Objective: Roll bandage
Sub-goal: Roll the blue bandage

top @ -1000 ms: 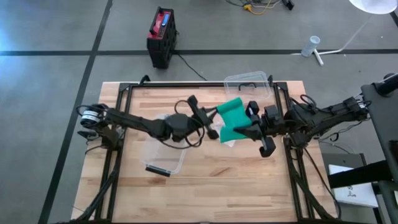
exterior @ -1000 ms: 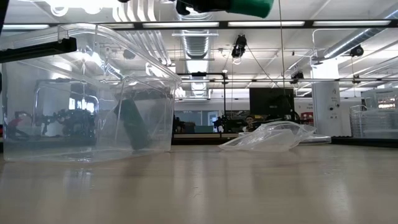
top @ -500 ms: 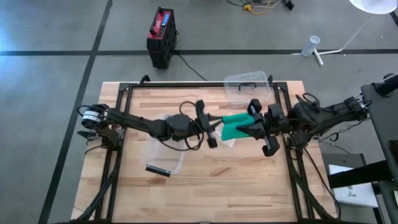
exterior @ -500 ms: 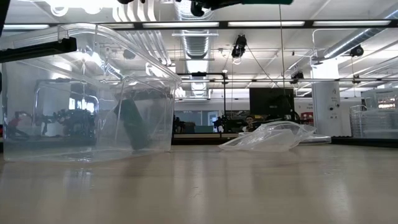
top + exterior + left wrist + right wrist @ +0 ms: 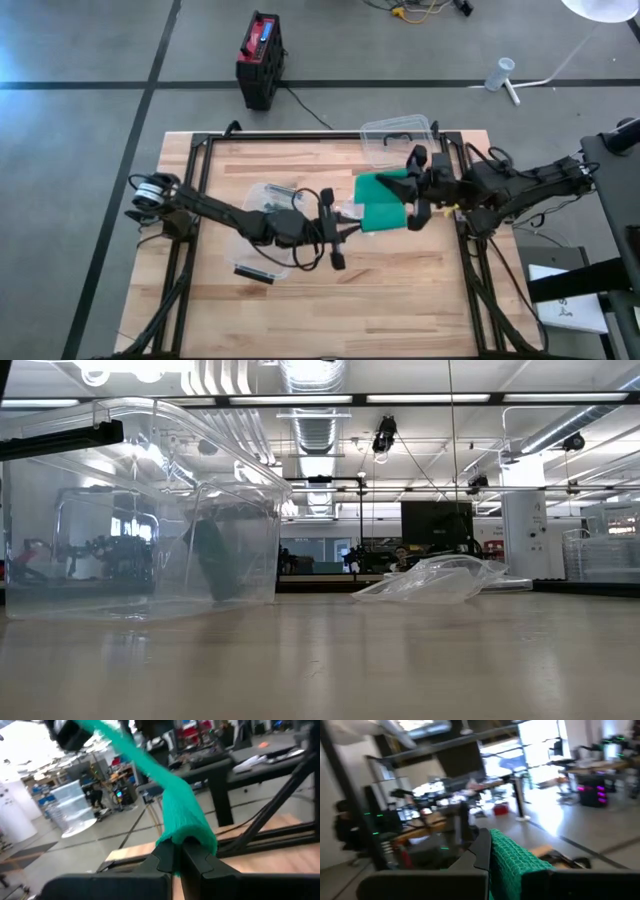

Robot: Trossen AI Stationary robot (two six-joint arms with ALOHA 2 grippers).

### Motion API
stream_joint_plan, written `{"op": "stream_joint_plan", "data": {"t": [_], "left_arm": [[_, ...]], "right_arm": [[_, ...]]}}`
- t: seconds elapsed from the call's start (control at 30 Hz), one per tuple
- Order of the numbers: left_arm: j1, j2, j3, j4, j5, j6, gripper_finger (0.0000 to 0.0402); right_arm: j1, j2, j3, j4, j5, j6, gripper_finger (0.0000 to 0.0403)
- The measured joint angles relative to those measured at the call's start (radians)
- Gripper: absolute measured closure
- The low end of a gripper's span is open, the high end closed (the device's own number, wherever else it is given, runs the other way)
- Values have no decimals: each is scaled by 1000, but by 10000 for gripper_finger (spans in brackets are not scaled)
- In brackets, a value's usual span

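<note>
**Cloth, clear plastic and bare wood**

The green bandage (image 5: 380, 197) is seen as coarse woven cloth, matt. Glossy transparent plastic forms the container (image 5: 140, 510) and the crumpled bag (image 5: 435, 580). The table (image 5: 400, 290) is made of smooth pale wood planks. Matt dark plastic covers the right gripper (image 5: 415, 190) holding the cloth.

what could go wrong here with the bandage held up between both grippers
1. The green bandage hangs in the air between the left gripper and the right gripper; each pinches only an end, so a pull apart might slip one free.
2. It hangs above the plastic bag and near the clear bin; a dropped end could snag there.
</note>
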Motion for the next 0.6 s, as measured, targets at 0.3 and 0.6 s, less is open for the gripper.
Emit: {"op": "stream_joint_plan", "data": {"t": [0.3, 0.6], "left_arm": [[-47, -2, 0, 37, 7, 24, 401], [-51, -3, 0, 58, 14, 32, 401]], "right_arm": [[-1, 9, -3, -189, 130, 178, 370], [-1, 14, -5, -446, 140, 342, 243]]}}
